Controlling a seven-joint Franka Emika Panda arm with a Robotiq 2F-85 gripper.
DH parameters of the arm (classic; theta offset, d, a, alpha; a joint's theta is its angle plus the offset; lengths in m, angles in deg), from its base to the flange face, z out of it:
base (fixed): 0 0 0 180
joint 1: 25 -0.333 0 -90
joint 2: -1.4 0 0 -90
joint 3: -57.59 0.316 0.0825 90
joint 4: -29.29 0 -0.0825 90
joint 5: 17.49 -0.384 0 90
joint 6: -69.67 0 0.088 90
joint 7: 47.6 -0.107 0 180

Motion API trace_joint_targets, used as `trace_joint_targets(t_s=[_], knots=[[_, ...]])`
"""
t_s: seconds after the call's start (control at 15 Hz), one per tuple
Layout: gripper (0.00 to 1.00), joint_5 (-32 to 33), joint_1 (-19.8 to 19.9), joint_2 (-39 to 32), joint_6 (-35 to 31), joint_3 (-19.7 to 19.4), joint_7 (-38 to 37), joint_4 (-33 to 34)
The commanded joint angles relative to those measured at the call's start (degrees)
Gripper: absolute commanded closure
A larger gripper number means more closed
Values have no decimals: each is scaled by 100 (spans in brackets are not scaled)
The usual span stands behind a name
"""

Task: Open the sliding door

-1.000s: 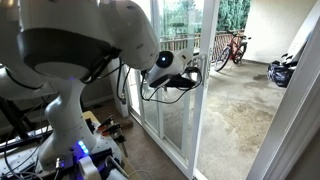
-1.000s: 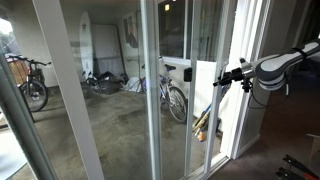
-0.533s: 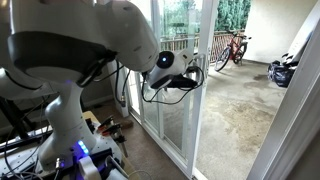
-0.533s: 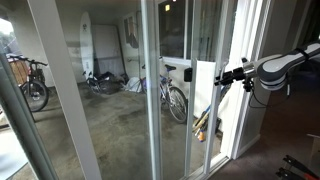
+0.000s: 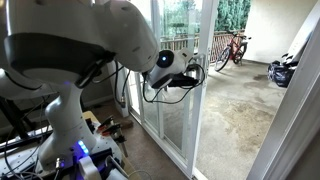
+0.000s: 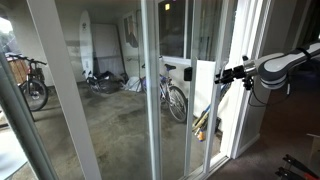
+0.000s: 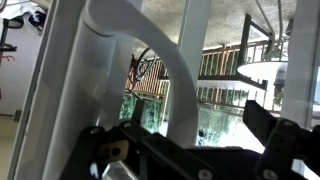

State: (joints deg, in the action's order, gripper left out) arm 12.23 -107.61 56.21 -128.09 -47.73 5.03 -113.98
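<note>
Seemingly midway: gripper [image 7: 182, 126] spread on both sides of the white loop handle [image 7: 130, 30], not pinching it, sliding door [image 5: 206, 110] apparently part open beside a gap, more travel left.

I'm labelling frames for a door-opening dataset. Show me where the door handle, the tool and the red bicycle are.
door handle [image 7: 160, 45]: wrist view, on the white loop's curve.
tool [image 6: 220, 77]: exterior view, between its fingertips.
red bicycle [image 5: 235, 47]: exterior view, on its frame.
</note>
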Motion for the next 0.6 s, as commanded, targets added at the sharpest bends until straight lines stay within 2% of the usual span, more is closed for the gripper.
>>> trace_joint_targets(t_s=[0.0,0.07,0.13,0.2,0.47,0.53], knots=[[0,176,133,354,-74,264,209,238],[0,-340,253,551,-60,448,547,210],[0,-429,282,647,-69,476,502,182],[0,-221,263,608,-98,375,-38,168],[0,-410,416,766,-45,372,-371,104],[0,-897,523,910,-9,523,22,31]])
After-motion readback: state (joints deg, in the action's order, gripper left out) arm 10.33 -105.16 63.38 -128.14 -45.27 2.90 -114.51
